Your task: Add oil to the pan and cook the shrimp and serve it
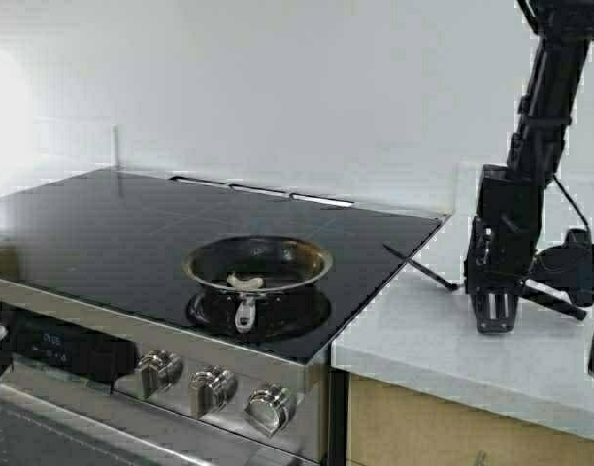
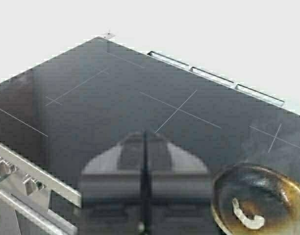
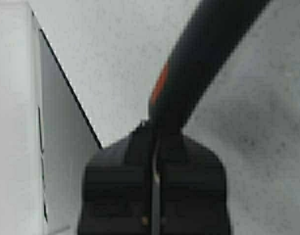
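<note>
Nearest, along the stove front, a row of silver knobs below the black glass cooktop. Just behind them, on the front burner, the pan, small and steel with a dark, browned inside, its short handle pointing toward the knobs. Inside it, near the handle side, the shrimp, pale and curled, lying alone on the pan floor. No oil jug in any view. To the right, on the white speckled countertop, the right gripper pointing down, fingers pinched tight onto a black spatula handle with an orange mark on it; the spatula lying low across the counter. Left gripper seen only from its wrist camera, hovering over the cooktop beside the pan, fingers pressed together and holding nothing. Farthest back, a plain white wall.
</note>
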### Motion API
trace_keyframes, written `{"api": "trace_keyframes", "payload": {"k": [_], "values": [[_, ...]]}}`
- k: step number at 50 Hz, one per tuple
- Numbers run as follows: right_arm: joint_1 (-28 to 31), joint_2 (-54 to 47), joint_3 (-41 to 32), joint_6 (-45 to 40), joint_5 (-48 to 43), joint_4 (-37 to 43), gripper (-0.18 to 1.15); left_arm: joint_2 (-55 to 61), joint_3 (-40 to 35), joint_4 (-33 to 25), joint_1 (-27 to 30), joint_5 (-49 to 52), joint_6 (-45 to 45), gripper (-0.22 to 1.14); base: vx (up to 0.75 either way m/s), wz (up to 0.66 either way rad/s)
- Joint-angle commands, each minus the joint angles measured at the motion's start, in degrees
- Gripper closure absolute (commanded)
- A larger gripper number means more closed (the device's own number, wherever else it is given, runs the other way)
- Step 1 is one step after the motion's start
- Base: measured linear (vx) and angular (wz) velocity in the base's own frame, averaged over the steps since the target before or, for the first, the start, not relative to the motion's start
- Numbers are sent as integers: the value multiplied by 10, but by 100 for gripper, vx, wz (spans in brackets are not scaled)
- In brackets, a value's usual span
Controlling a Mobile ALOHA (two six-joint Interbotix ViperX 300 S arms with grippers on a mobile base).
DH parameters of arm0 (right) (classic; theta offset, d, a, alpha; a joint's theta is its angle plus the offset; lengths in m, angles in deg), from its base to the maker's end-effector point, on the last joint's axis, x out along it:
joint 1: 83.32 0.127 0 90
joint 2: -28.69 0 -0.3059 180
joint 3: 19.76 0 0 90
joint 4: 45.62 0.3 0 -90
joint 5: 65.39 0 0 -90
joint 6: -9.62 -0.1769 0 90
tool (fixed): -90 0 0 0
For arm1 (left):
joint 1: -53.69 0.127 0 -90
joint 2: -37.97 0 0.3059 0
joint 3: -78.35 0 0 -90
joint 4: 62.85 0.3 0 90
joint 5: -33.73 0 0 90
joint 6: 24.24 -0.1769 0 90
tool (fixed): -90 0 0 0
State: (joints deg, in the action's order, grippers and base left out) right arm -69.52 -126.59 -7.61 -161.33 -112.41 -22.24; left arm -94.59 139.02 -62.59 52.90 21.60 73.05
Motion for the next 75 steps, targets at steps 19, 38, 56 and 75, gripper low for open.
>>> {"api": "trace_keyframes", "payload": {"k": [19,38,56,75], "values": [[16,98,68,-12,-5,-51,84,3,-9,1,1,-3,-1,88,0,0],[46,108,132,-36,-52,-83,86,3,-7,1,1,0,-1,88,0,0],[132,128,156,-8,-63,-86,87,4,-7,1,1,3,0,88,0,0],[147,257,200,110,-58,-83,87,4,-5,1,0,9,8,88,0,0]]}}
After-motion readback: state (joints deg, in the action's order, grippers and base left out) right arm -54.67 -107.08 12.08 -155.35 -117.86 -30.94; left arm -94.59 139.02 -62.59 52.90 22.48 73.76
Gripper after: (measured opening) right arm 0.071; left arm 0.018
